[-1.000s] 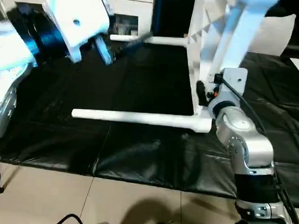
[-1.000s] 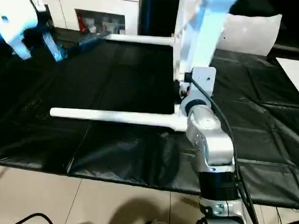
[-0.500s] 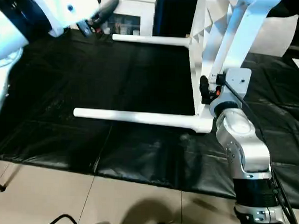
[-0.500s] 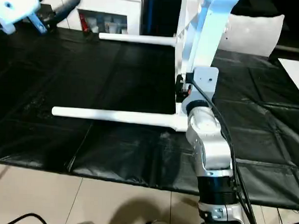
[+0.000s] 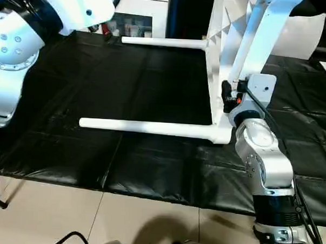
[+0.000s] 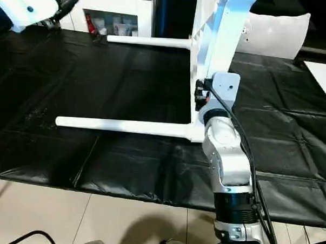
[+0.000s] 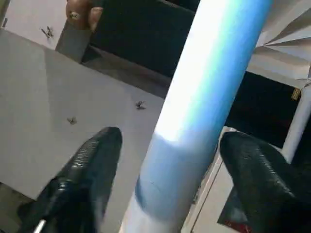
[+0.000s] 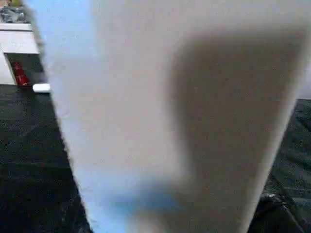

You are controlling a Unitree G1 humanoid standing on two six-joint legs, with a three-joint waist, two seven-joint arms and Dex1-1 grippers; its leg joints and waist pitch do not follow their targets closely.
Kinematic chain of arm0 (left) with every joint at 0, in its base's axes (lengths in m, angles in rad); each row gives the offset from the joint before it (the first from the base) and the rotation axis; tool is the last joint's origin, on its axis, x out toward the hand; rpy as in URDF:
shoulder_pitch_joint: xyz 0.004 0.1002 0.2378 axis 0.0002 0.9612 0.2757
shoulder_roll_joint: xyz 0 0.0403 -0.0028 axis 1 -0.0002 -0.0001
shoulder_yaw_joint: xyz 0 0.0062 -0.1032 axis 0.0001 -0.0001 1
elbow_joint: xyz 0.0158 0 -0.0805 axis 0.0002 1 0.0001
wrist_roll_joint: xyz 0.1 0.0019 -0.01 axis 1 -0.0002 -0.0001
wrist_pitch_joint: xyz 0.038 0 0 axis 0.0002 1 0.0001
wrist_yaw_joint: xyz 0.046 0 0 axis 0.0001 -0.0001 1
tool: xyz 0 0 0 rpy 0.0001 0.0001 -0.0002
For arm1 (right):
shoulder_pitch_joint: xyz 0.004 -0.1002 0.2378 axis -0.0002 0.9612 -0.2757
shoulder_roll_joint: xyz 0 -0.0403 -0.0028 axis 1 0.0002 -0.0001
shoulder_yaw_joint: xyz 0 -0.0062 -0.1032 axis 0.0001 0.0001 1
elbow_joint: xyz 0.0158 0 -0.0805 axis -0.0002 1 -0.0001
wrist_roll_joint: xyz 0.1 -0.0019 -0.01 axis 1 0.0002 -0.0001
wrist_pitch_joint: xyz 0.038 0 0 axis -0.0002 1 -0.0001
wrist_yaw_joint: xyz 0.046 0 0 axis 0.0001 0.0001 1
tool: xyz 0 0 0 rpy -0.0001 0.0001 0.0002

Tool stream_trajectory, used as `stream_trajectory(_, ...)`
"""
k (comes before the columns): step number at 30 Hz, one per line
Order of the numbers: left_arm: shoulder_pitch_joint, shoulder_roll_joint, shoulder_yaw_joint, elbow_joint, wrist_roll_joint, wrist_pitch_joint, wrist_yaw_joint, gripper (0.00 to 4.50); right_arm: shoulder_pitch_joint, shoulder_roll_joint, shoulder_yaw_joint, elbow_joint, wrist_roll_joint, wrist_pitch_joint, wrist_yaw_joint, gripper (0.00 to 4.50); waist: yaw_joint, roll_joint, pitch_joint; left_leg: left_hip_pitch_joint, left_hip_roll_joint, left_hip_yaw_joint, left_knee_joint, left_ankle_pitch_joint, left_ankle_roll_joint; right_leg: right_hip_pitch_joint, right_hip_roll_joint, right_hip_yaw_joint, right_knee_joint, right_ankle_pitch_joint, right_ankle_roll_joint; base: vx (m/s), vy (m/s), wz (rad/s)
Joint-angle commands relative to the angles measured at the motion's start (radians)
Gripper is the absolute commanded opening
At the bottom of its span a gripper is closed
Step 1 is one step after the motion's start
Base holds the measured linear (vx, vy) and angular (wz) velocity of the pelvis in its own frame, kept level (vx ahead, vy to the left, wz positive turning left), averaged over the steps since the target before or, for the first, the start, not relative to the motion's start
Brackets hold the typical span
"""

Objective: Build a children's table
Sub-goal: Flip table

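2 lower legs point level to my left from the on-edge table top point(image 5: 215, 75). An upper leg point(image 7: 204, 97) runs through the left gripper point(image 7: 175, 145), whose fingers are spread either side of it. The right gripper point(image 5: 227, 98) is at the edge of the top; I cannot tell its state.

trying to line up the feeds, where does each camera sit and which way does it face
Left and right eye views: on the head, looking forward and down at the tabletop standing on edge on the black mat; silver right forearm shows.
Left wrist view: along the left gripper, its fingers either side of a leg.
Right wrist view: close against the white tabletop.
Shared: both eye views show the near leg.
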Motion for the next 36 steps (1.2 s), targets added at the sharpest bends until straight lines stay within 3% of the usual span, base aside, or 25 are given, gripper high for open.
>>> stream_trajectory(1,-0.008,-0.015,0.006,0.025,0.004,-0.006,-0.007,3.38,0.003,-0.012,0.006,-0.028,-0.011,-0.008,0.020,1.91,0.002,0.015,-0.063,-0.003,0.083,-0.038,-0.079,-0.080,-0.025,0.064,-0.108,0.087,-0.068,-0.200,-0.154,0.000,0.000,0.00)
stream_trajectory(6,0.017,-0.038,0.005,0.053,-0.005,-0.007,-0.003,2.99,0.003,-0.025,0.020,-0.049,-0.026,0.000,0.032,1.91,0.001,0.018,-0.064,-0.002,0.085,-0.038,-0.079,-0.072,-0.020,0.063,-0.107,0.087,-0.067,-0.196,-0.155,0.000,0.000,0.00)
stream_trajectory(14,0.016,-0.069,0.045,0.098,-0.011,-0.001,0.037,2.48,-0.010,-0.101,0.053,-0.097,-0.075,0.007,0.087,1.91,0.002,0.014,-0.065,-0.006,0.082,-0.037,-0.075,-0.049,-0.003,0.069,-0.107,0.086,-0.067,-0.193,-0.153,0.000,0.000,0.00)
stream_trajectory(17,0.031,-0.137,0.122,0.093,-0.118,0.052,0.053,2.36,-0.083,-0.254,0.063,-0.115,-0.089,0.037,0.229,1.91,0.002,0.010,-0.067,-0.008,0.079,-0.033,-0.070,-0.010,0.015,0.075,-0.104,0.086,-0.061,-0.150,-0.167,0.000,0.000,0.00)
stream_trajectory(18,0.035,-0.150,0.135,0.088,-0.138,0.065,0.055,2.27,-0.096,-0.279,0.061,-0.114,-0.082,0.045,0.258,1.91,0.003,0.006,-0.070,-0.014,0.072,-0.029,-0.063,0.023,0.050,0.081,-0.105,0.087,-0.055,-0.119,-0.184,0.000,0.000,0.00)
stream_trajectory(19,0.041,-0.163,0.151,0.080,-0.162,0.083,0.057,2.23,-0.118,-0.324,0.062,-0.109,-0.073,0.060,0.309,1.91,0.004,0.006,-0.069,-0.018,0.070,-0.028,-0.062,0.034,0.065,0.080,-0.106,0.087,-0.056,-0.118,-0.185,0.000,0.000,0.00)
stream_trajectory(22,0.061,-0.193,0.186,0.050,-0.211,0.125,0.061,2.22,-0.177,-0.439,0.058,-0.087,-0.057,0.085,0.423,1.91,0.007,0.003,-0.067,-0.021,0.061,-0.023,-0.056,0.042,0.106,0.082,-0.102,0.083,-0.064,-0.173,-0.170,0.000,0.000,0.00)
stream_trajectory(23,0.065,-0.196,0.190,0.044,-0.217,0.131,0.061,2.22,-0.187,-0.455,0.056,-0.081,-0.057,0.088,0.437,1.91,0.008,0.000,-0.068,-0.020,0.060,-0.020,-0.055,0.044,0.122,0.075,-0.098,0.081,-0.069,-0.193,-0.158,0.000,0.000,0.00)
stream_trajectory(26,0.124,-0.224,0.252,-0.017,-0.271,0.190,0.065,2.19,-0.326,-0.629,0.038,-0.007,-0.049,0.112,0.575,1.91,0.008,-0.007,-0.068,-0.018,0.060,-0.022,-0.053,0.031,0.140,0.075,-0.095,0.071,-0.072,-0.257,-0.150,0.000,0.000,0.00)
stream_trajectory(28,0.158,-0.237,0.285,-0.040,-0.284,0.209,0.064,2.18,-0.392,-0.697,0.043,0.019,-0.039,0.125,0.639,1.91,0.009,-0.004,-0.062,-0.017,0.060,-0.020,-0.051,0.004,0.153,0.066,-0.093,0.068,-0.080,-0.317,-0.135,0.000,0.000,0.00)
stream_trajectory(30,0.202,-0.260,0.318,-0.067,-0.304,0.236,0.067,2.12,-0.450,-0.747,0.049,0.025,-0.018,0.145,0.717,1.91,0.010,-0.010,-0.062,-0.015,0.065,-0.021,-0.051,-0.003,0.160,0.061,-0.090,0.065,-0.084,-0.341,-0.122,0.000,0.000,0.00)
stream_trajectory(31,0.208,-0.264,0.322,-0.070,-0.307,0.240,0.069,2.12,-0.457,-0.747,0.046,0.021,-0.001,0.157,0.732,1.91,0.012,-0.008,-0.061,-0.016,0.068,-0.023,-0.052,-0.004,0.158,0.061,-0.092,0.065,-0.082,-0.341,-0.121,0.000,0.000,0.00)
stream_trajectory(33,0.241,-0.271,0.333,-0.075,-0.308,0.248,0.073,1.99,-0.493,-0.743,0.030,-0.019,0.094,0.211,0.813,2.61,0.010,-0.010,-0.061,-0.015,0.071,-0.027,-0.053,-0.018,0.153,0.060,-0.093,0.063,-0.083,-0.347,-0.119,0.000,0.000,0.00)
stream_trajectory(36,0.244,-0.270,0.335,-0.069,-0.310,0.249,0.076,1.96,-0.502,-0.738,0.031,-0.028,0.111,0.212,0.832,2.92,0.007,-0.012,-0.059,-0.011,0.075,-0.028,-0.054,-0.050,0.150,0.056,-0.094,0.063,-0.088,-0.364,-0.114,0.000,0.000,0.00)
